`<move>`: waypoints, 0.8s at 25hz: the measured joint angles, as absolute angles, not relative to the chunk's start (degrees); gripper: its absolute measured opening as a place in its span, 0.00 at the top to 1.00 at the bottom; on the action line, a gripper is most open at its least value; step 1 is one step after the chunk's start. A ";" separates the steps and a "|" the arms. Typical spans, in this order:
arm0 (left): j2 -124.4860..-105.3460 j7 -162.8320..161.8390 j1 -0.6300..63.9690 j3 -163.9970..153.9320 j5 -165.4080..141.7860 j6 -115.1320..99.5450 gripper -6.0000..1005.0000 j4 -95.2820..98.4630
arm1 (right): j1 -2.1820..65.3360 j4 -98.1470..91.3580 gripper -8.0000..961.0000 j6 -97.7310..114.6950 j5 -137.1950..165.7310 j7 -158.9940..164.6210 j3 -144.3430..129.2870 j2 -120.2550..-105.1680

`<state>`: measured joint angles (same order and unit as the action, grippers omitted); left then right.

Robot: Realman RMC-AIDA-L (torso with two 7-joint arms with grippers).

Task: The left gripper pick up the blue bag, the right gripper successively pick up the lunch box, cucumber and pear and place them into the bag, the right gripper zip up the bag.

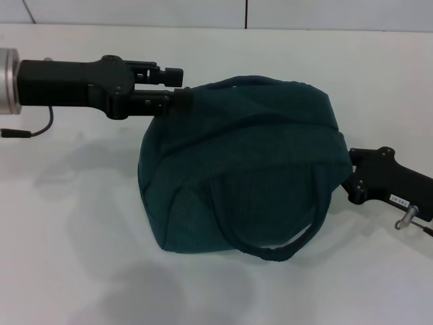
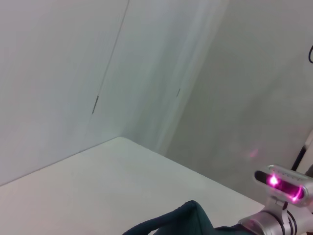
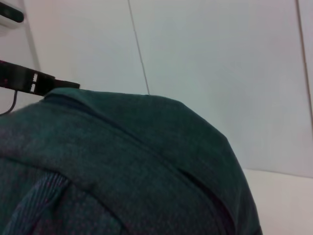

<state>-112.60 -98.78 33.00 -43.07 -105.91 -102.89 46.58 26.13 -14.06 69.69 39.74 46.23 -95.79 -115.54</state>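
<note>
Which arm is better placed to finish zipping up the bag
Right. The right tool sits at the blue bag's right end, while the left tool touches its upper left corner.

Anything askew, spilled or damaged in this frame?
Nothing spilled or damaged. The bag sits lopsided, its upper left corner touched by the left claw, one handle drooping. The right claw is at its right side.

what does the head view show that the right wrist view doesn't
Only the head view shows the whole blue bag with its hanging handle, the table and the right tool at the bag's right end. Only the right wrist view shows the bag's seam close up. Both show the bag and the left tool at its corner.
</note>
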 joint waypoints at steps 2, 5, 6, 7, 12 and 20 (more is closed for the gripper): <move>-112.63 -98.74 32.99 -43.07 -105.90 -102.80 0.41 46.58 | 26.06 -14.07 0.94 70.38 39.70 46.38 -95.70 -115.50; -112.73 -98.62 32.85 -43.06 -105.65 -102.76 0.41 46.58 | 25.45 -14.01 0.94 72.32 39.45 46.38 -94.24 -115.40; -112.78 -98.55 32.82 -43.00 -105.56 -102.76 0.41 46.58 | 25.18 -13.91 0.94 72.77 39.42 46.38 -93.37 -115.39; -112.96 -98.27 32.75 -42.51 -105.31 -102.75 0.41 46.58 | 24.84 -13.91 0.94 73.16 39.41 46.38 -92.40 -115.39; -113.91 -94.72 30.76 -38.90 -101.17 -102.89 0.41 46.55 | 23.37 -13.80 0.93 76.53 39.53 46.10 -91.12 -115.32; -114.50 -89.65 26.84 -38.58 -95.48 -103.08 0.41 46.14 | 20.79 -13.86 0.84 80.10 39.33 44.48 -88.63 -115.12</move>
<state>-114.50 -89.65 26.84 -38.58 -95.48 -103.08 46.14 20.79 -13.86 80.10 39.33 44.48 -88.63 -115.12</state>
